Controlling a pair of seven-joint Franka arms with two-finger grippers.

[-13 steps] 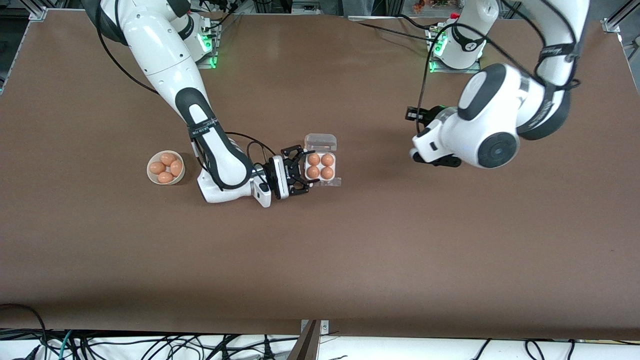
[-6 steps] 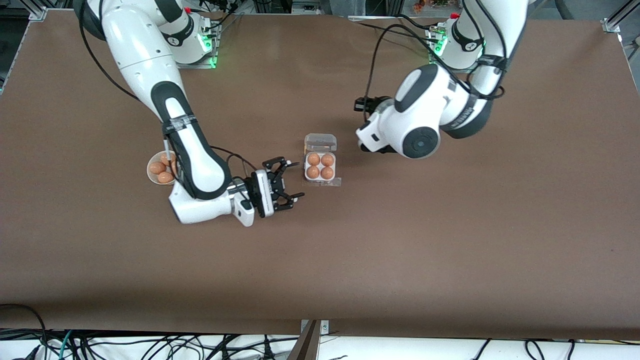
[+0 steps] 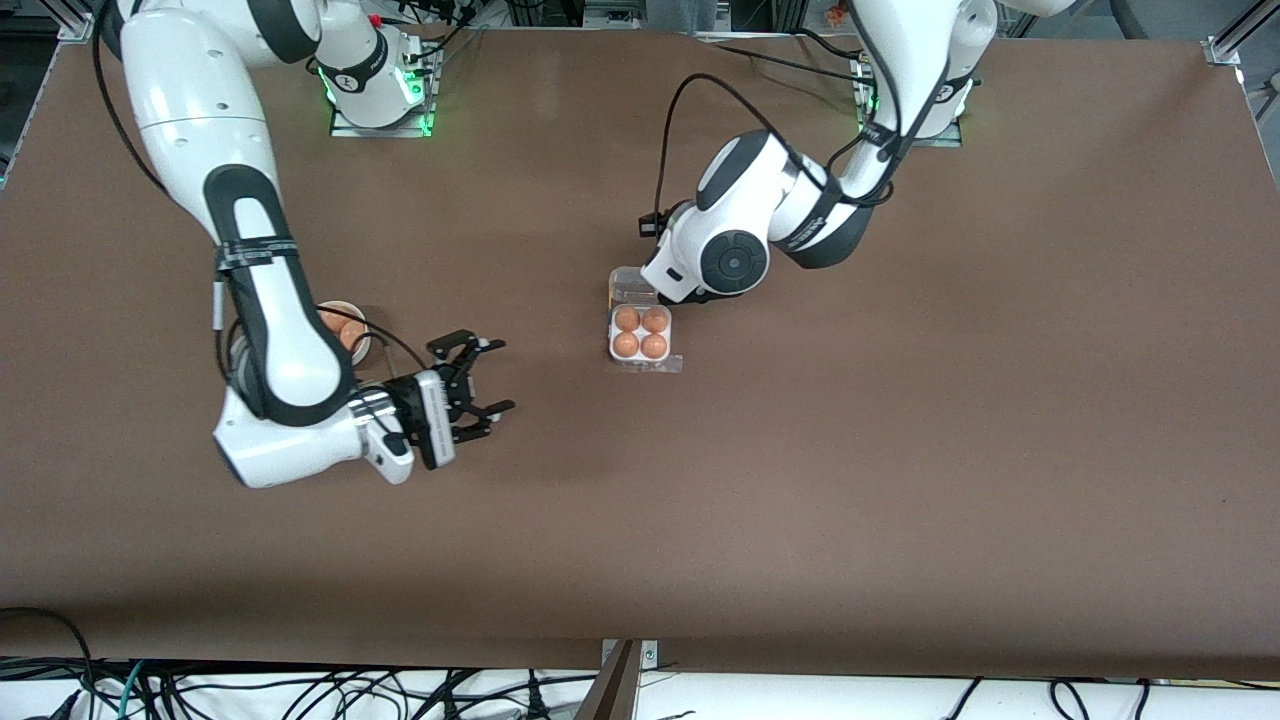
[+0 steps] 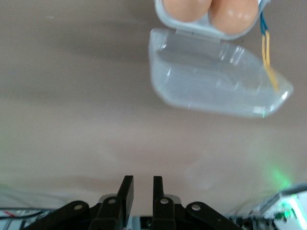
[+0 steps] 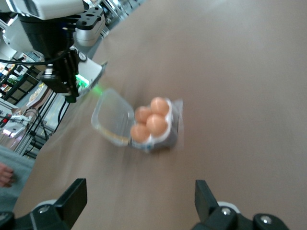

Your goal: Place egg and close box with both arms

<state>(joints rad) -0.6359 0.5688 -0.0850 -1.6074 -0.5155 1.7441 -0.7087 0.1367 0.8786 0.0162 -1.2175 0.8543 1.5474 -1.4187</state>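
From the high front camera, a brown table [image 3: 900, 480] fills the scene. Near its middle sits the box [image 3: 641, 336], a small white tray with four orange-brown eggs, one in each cell. Its clear lid [image 3: 630, 287] lies open flat on the table, on the side farther from the camera. The left arm [image 3: 780, 200] reaches in from its base, and its wrist hangs over the open lid; the left gripper itself is hidden under the wrist in this view. Toward the right arm's end of the table, a white bowl [image 3: 345, 325] holding more eggs is partly covered by the right arm [image 3: 270, 320]. The right gripper [image 3: 487, 377] is over bare table between bowl and box, nearer the camera than both, its fingers spread wide and holding nothing.

The left wrist camera shows the left gripper [image 4: 140, 184] with its two black fingers [image 4: 126, 191] drawn close, a narrow gap between them and nothing in it. It looks down on the clear lid [image 4: 211, 81], lying open, hinged to the tray edge, where two eggs [image 4: 232, 13] show.

The right wrist camera shows the right gripper's fingers [image 5: 72, 196] far apart and empty. Farther off stands the box [image 5: 156, 127] with four eggs, lid [image 5: 111, 117] open beside it, and the left gripper [image 5: 64, 72] above the lid.
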